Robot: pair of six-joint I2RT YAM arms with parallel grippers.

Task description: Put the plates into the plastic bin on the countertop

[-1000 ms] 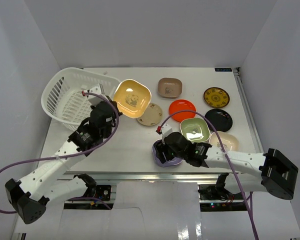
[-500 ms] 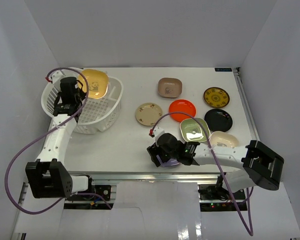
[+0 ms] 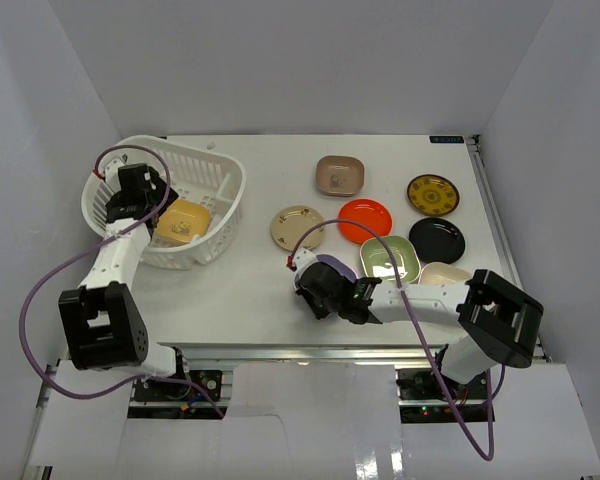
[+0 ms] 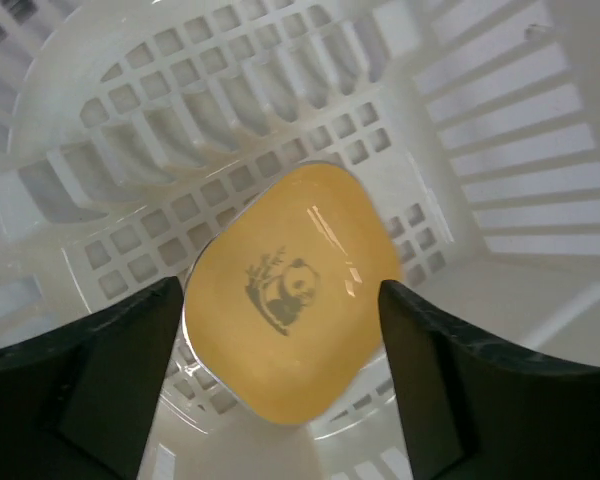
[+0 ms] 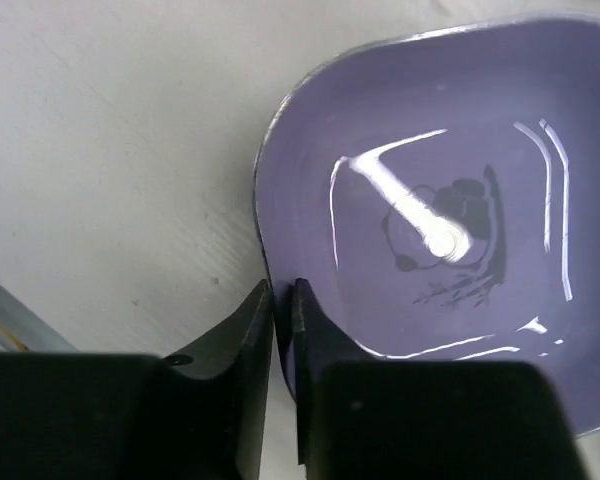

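White countertop (image 3: 250, 285), plain white walls (image 3: 280, 60)

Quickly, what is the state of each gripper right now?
Left gripper: open, above the yellow plate lying in the plastic bin.
Right gripper: closed on the rim of the lavender plate.

a plate (image 3: 183, 221) lies in the plastic bin (image 3: 225, 200) at left; other plates (image 3: 365, 220) lie right.

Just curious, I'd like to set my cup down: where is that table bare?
Bare: the stretch between the plastic bin and the tan plate, and the far strip behind the brown dish. Crowded: the right side, around the red plate, green plate and black plate.
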